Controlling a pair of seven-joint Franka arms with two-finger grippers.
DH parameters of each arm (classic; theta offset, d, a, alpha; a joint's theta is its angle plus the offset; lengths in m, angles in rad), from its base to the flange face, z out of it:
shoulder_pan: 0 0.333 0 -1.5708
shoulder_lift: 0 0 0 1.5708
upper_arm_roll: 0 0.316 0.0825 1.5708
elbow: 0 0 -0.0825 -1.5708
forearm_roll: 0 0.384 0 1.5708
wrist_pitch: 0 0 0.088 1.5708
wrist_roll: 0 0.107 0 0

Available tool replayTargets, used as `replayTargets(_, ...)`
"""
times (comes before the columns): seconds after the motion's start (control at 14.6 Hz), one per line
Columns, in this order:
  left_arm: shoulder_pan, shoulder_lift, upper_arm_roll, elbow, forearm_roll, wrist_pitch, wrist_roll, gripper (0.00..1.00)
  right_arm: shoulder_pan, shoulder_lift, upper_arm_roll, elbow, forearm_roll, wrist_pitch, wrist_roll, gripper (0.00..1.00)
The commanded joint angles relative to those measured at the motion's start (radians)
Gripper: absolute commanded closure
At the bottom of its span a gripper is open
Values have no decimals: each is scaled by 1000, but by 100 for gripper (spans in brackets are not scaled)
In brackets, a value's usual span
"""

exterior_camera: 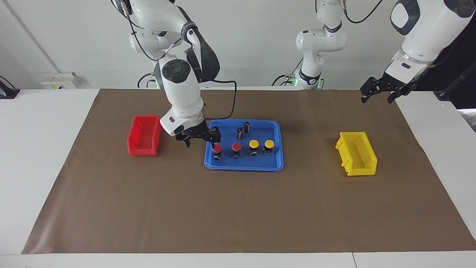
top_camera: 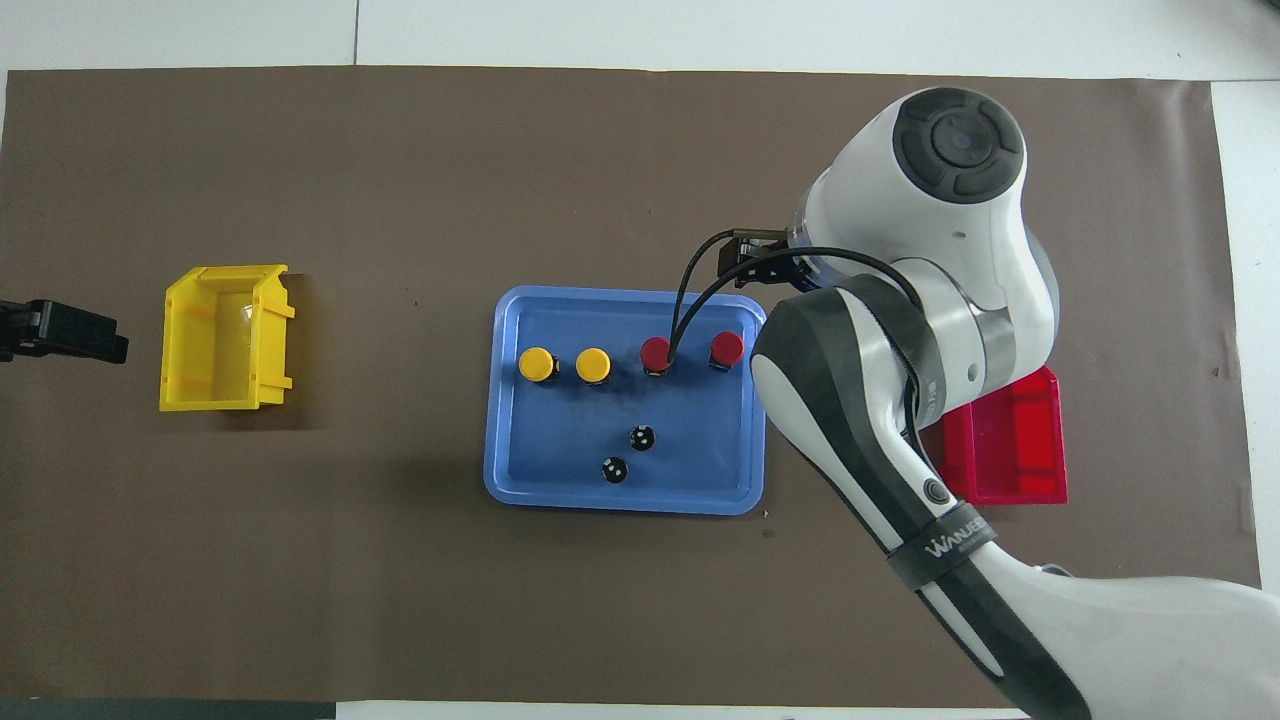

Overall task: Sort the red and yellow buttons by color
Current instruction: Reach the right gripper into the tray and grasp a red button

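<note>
Facing view shows the brown paper mat [exterior_camera: 238, 208] carrying everything, with the right arm reaching over the blue tray [exterior_camera: 277, 163]. Its right gripper [exterior_camera: 199, 138], fingers spread wide and holding nothing, hangs well above the tray's edge at the right arm's end, on the side of the outermost red button [exterior_camera: 217, 149]. The red bin [exterior_camera: 143, 149] sits just outward of that gripper; the yellow bin [exterior_camera: 357, 163] lies well apart, under no arm. The left gripper [exterior_camera: 380, 89] waits open above the mat's edge.

Likely risks: a finger could strike the tray rim on descent, or tip the outer red button against the second red button [exterior_camera: 236, 147] standing close by. The yellow buttons [exterior_camera: 254, 144] and dark cylinders [exterior_camera: 240, 133] stand further along, less exposed.
</note>
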Motion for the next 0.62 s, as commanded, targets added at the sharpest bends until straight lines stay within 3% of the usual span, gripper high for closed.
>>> replayTargets(0.0, 9, -31, -1, -37, -17, 21, -2, 0, 12, -14, 3, -94, 11, 96, 17, 0)
replayTargets(0.41, 9, -39, -1, -53, -15, 21, -10, 0, 72, 23, 3, -152, 0, 137, 25, 0)
replayTargets(0.55, 9, -39, -1, -53, -15, 21, -10, 0, 73, 21, 3, -162, 0, 143, 25, 5)
